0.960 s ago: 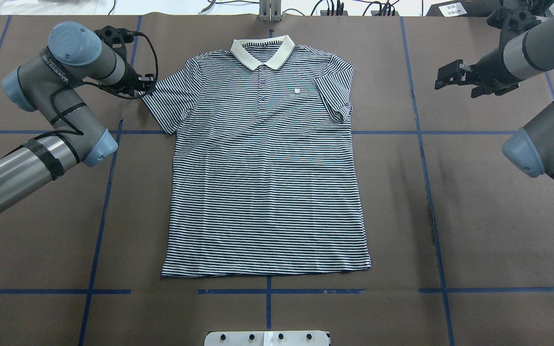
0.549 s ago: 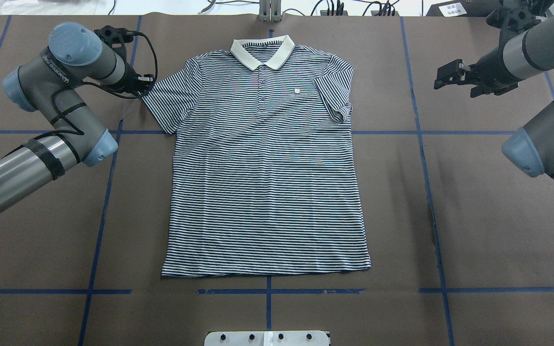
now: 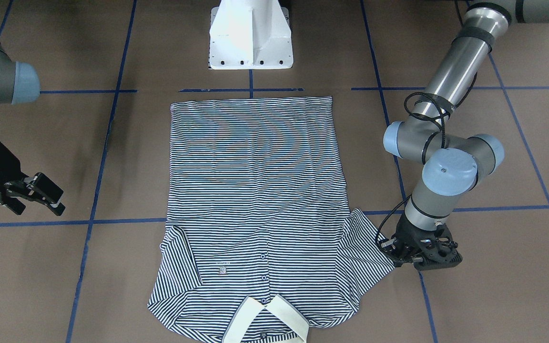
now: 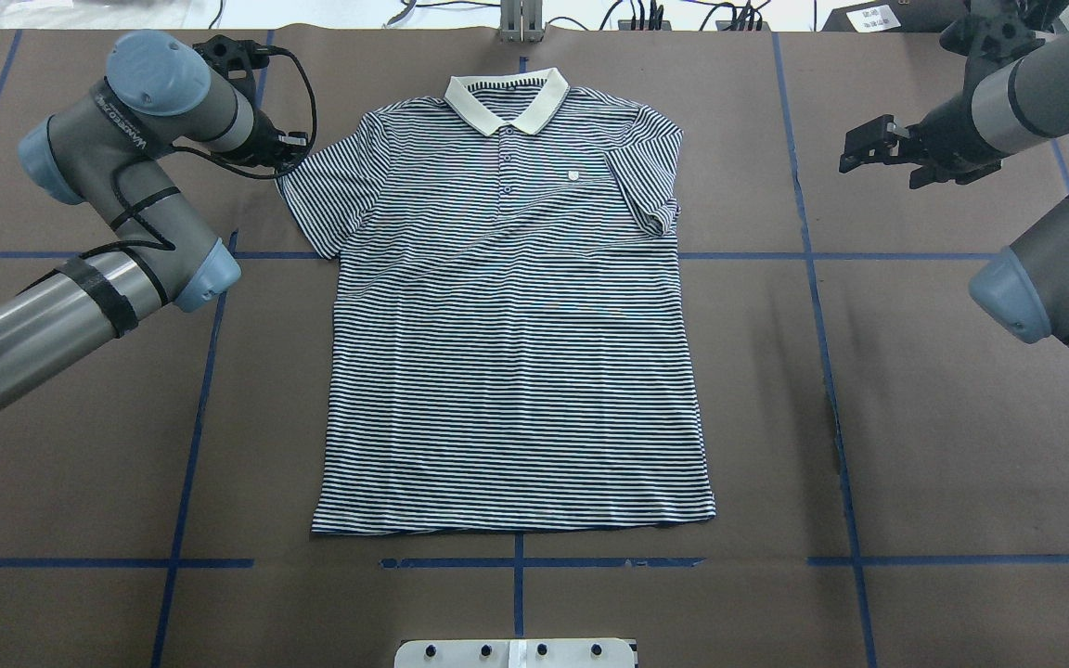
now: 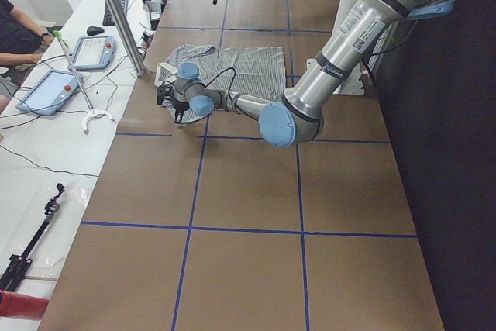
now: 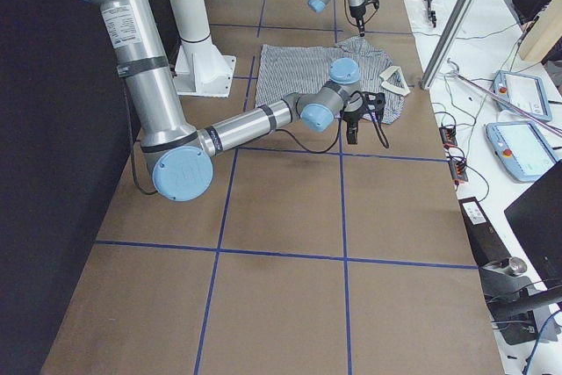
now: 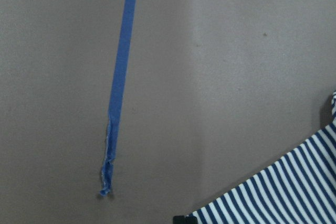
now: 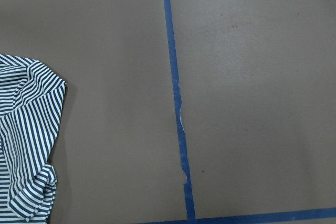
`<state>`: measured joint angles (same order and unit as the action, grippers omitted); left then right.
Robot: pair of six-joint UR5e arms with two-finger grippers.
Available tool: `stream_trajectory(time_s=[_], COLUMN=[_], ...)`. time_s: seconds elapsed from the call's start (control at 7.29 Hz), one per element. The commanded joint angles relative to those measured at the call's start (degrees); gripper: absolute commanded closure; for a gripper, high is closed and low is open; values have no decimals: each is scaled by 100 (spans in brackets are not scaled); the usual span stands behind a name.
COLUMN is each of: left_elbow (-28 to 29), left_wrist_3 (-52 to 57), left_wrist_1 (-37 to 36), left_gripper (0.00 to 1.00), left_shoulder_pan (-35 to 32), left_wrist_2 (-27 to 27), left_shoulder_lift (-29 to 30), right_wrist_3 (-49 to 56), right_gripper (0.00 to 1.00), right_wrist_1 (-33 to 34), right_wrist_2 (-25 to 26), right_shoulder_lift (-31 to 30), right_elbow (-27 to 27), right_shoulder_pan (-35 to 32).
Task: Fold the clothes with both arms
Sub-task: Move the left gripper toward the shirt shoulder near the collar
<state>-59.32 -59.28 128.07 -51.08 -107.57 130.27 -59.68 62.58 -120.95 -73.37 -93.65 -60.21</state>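
The clothes, one navy-and-white striped polo shirt point(image 4: 516, 325), lie flat and face up mid-table, with the cream collar point(image 4: 507, 97) toward the far edge. My left gripper point(image 4: 291, 156) is low at the outer hem of the shirt's left sleeve point(image 3: 367, 252). Its fingers are shut and pinch the cloth. In the left wrist view the striped sleeve point(image 7: 283, 187) fills the bottom right corner. My right gripper point(image 4: 859, 148) hangs open above bare table, well clear of the right sleeve point(image 8: 26, 129).
The white pedestal base point(image 3: 250, 38) stands at the near table edge behind the shirt's hem. Blue tape lines point(image 4: 813, 278) cross the brown table cover. A metal post point(image 4: 521, 19) and cables sit at the far edge. A bench with tablets point(image 5: 93, 52) and a seated person lie beyond.
My left arm has shifted slightly toward the far edge, and the left sleeve's outer hem has moved a little with it. The right arm has stayed put.
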Motion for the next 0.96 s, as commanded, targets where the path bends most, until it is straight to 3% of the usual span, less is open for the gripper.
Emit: stream_trajectory(time_s=[0.0, 0.27, 0.55, 0.82], left_elbow=[-297, -624, -599, 634], left_wrist_3=[-31, -956, -1785, -1789], left_wrist_1=[-141, -292, -449, -363], left_gripper=[100, 100, 100, 100], left_shoulder_pan=[-7, 19, 673, 819], left_wrist_2=[-27, 60, 875, 1019], left_shoulder_lift=[77, 112, 654, 1558], right_wrist_3=[0, 0, 35, 211], right_gripper=[0, 0, 0, 0], right_wrist_1=[0, -9, -9, -9], right_wrist_2=[10, 10, 36, 27], right_shoulder_lift=[7, 16, 7, 16], right_elbow=[4, -4, 13, 74], right_shoulder_pan=[0, 0, 0, -9])
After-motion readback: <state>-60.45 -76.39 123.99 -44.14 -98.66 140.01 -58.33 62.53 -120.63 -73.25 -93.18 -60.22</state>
